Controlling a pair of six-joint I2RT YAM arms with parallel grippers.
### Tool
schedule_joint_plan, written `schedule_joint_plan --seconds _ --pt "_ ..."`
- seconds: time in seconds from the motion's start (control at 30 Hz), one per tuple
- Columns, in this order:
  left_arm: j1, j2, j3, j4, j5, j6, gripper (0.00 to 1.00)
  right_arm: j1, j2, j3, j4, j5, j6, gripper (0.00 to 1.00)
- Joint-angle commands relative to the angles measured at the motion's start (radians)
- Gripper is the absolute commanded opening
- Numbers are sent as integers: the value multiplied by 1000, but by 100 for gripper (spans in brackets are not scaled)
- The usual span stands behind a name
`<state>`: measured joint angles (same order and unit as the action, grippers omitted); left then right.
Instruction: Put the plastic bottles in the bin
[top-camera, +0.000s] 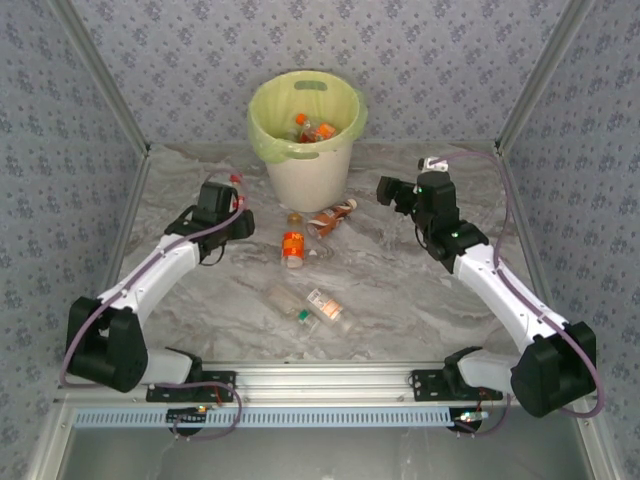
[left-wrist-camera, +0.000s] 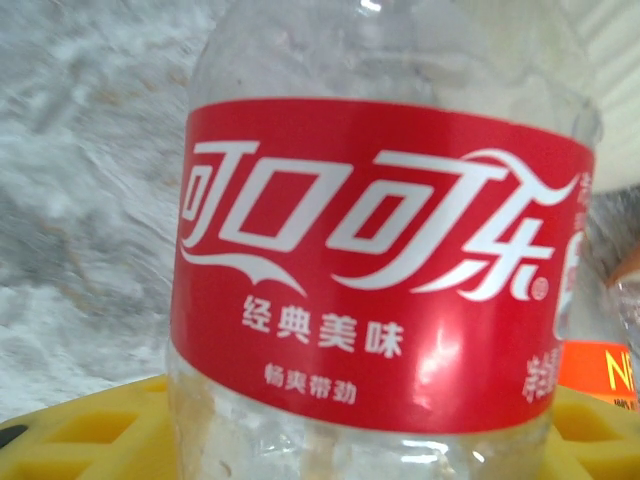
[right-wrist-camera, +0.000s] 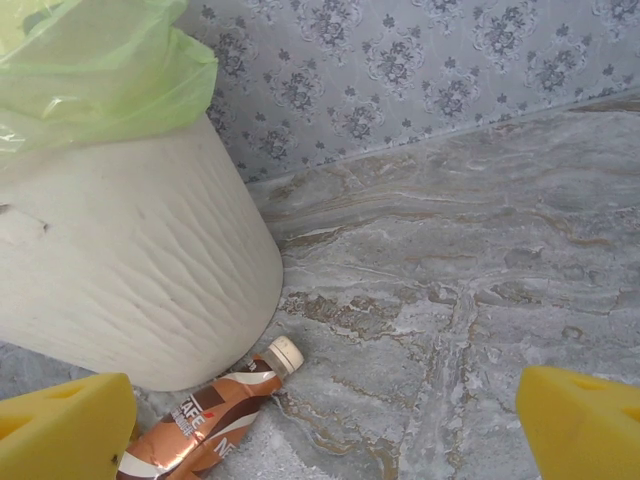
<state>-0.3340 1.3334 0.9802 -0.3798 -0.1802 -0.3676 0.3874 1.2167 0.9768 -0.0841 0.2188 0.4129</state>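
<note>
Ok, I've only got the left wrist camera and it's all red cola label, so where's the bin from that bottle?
Observer: In the top view the bin stands at the back of the table, beyond your red-label bottle and to its right.
Operator: Anything in it?
Observer: Yes, a few orange-labelled bottles lie inside.
Operator: And the other arm?
Observer: The right gripper is open and empty, facing a brown bottle that lies at the bin's foot.
</note>
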Motion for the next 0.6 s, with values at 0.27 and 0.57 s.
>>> schedule_joint_plan --seconds 0.27,0.57 --pt "26 -48 234 123 -25 38 34 42 5 35 64 -71 -79 100" --pt "18 97 473 248 65 152 36 42 -6 47 66 -91 -72 100"
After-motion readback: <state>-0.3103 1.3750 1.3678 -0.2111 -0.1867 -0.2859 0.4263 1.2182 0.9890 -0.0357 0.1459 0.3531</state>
